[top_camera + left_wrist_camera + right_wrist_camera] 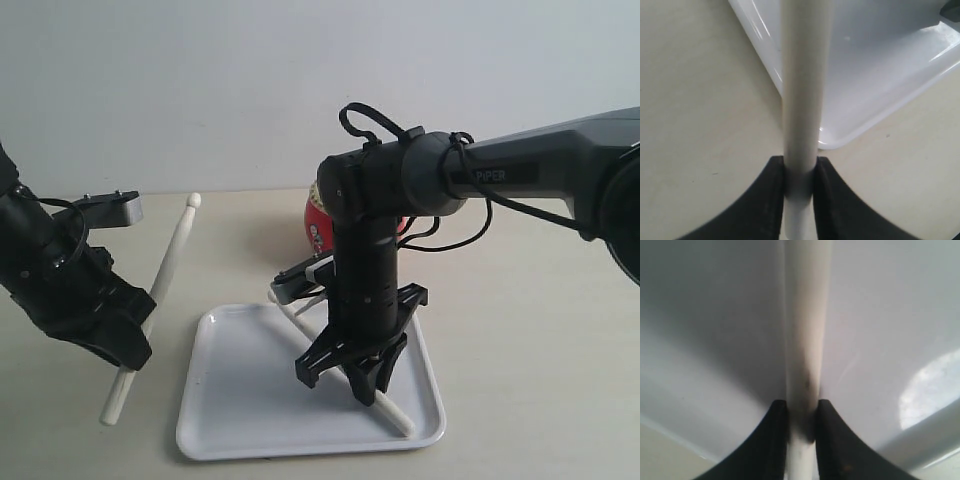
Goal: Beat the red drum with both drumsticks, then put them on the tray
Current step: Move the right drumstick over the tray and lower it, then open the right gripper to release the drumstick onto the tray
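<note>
The red drum (317, 226) stands on the beige table (520, 330) behind the tray, apart from it. The right arm crosses in front of it, so only a strip of its red side with a small decoration shows.

The white tray (245, 395) lies nearer the camera. The first drumstick (395, 417) runs slantwise over it, from the far left rim towards the near right corner, low above the tray floor. Whether it rests fully on the floor cannot be told. The right gripper (368, 385) points down onto the tray and is clamped on this stick. In the right wrist view its black fingers (772, 440) press the shaft from both sides, with the tray floor filling the background.

The second drumstick (173, 255) is off the tray, just beside its left edge. It is tilted, rounded tip up and away, butt end down near the table. The left gripper (132, 350) grips it low on the shaft, fingers tight against it, and in the left wrist view a tray corner shows beyond the stick.
</note>
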Available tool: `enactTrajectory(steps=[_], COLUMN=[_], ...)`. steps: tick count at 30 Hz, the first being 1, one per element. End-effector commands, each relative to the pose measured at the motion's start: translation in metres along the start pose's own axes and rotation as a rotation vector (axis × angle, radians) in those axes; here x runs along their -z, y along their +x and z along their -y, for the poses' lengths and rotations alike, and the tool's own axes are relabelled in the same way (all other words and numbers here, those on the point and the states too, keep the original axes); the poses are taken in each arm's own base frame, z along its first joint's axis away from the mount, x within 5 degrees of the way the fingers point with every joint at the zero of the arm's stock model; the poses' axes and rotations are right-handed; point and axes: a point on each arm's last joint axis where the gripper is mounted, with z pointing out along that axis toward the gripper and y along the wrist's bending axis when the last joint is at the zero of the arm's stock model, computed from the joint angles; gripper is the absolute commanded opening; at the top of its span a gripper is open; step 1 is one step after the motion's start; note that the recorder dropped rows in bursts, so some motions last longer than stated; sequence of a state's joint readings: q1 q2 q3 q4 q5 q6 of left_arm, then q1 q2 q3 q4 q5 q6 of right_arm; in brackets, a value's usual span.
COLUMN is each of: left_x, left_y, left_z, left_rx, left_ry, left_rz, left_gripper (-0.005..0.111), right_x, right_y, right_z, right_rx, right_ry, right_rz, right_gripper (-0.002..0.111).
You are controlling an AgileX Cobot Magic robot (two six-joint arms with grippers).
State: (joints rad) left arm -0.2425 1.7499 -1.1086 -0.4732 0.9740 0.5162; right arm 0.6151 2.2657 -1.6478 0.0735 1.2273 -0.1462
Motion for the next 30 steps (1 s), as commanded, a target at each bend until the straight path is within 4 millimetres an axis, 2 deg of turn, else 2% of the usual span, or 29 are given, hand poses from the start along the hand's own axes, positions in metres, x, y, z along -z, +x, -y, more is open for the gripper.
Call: enactTrajectory(steps=[1, 12, 17, 19, 22, 30], left_x=[0.002, 0.002, 0.002, 0.002, 0.002, 0.001], left_y=[0.001, 0.001, 0.001, 0.001, 0.001, -0.003], left_z=[0.001, 0.002, 0.002, 0.002, 0.002, 0.009], left_rx=[0.006, 0.006, 0.006, 0.006, 0.008, 0.076], left_ry=[0.005, 0.008, 0.009, 0.009, 0.009, 0.095], left_rz=[0.014, 0.010, 0.008, 0.008, 0.014, 0.065], left_gripper=[0.000, 0.000, 0.000, 0.000, 0.000, 0.000], right_x=[0.000, 0.000, 0.000, 0.006, 0.024, 0.093], right_y=[-0.002, -0.002, -0.002, -0.001, 0.003, 0.026], right_z=[0.000, 0.000, 0.000, 0.000, -0.002, -0.010], right_rx=[0.013, 0.011, 0.009, 0.003, 0.006, 0.004], right_ry=[0.010, 0.010, 0.010, 0.011, 0.017, 0.028], right_rz=[0.007, 0.007, 0.007, 0.021, 0.064, 0.233], right_gripper=[0.015, 0.032, 0.037, 0.037, 0.037, 0.037])
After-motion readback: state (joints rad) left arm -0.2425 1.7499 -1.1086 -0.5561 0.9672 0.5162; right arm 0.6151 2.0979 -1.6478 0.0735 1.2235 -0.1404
